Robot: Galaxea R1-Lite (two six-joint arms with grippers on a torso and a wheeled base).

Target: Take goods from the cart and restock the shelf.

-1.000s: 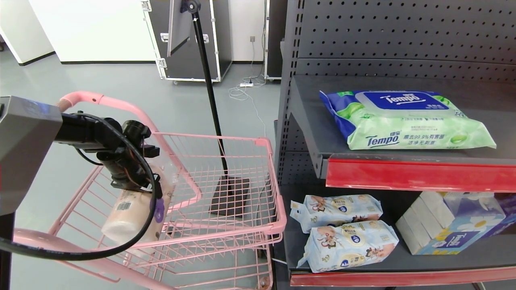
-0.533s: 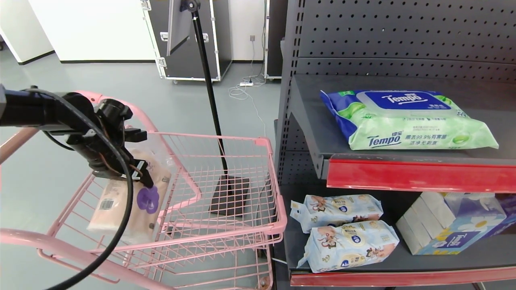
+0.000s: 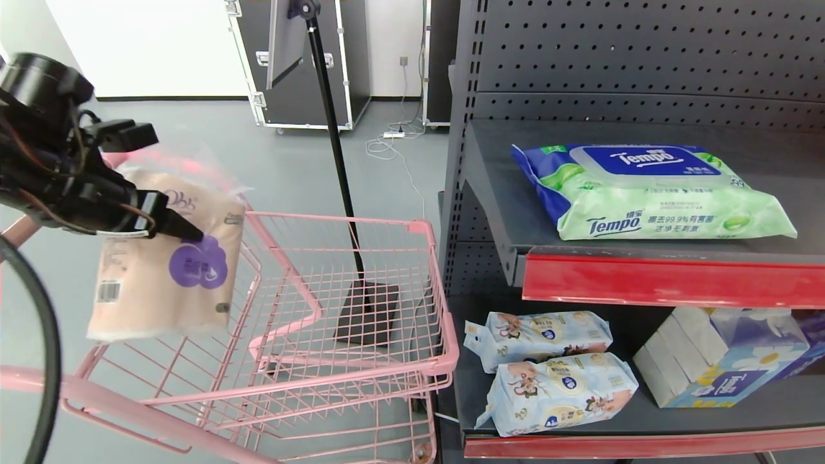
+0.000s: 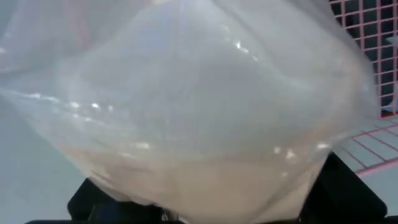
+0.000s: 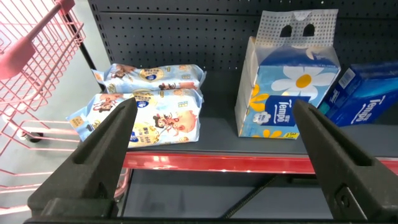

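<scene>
The soft beige tissue pack in clear plastic film with a round purple label (image 3: 161, 270) hangs in the air over the handle end of the pink wire shopping cart (image 3: 361, 222), clear of its basket and well apart from the dark grey metal shelf (image 3: 503, 193). The left gripper (image 3: 175, 188) has its black fingers (image 3: 171, 224) pinching the pack's upper part, one across the printed face and one behind, so the bulk droops below at a slight tilt. In the left wrist view the glossy film (image 4: 199, 112) bulges right against the camera. Judging by that sag, the pack is light and squashy: it will give under pressure rather than break, but the film looks slick and loose, so a hold on wrap alone could slip or stretch. A bite across the padded body near one end seems the safer place to hold it, and setting it down flat should stop it from rolling. The right gripper (image 5: 214, 106) faces the lower shelf board with its fingers spread wide and nothing between them, opposite two pale blue printed pouches (image 5: 146, 102) and a blue-and-white tissue carton (image 5: 289, 87).
</scene>
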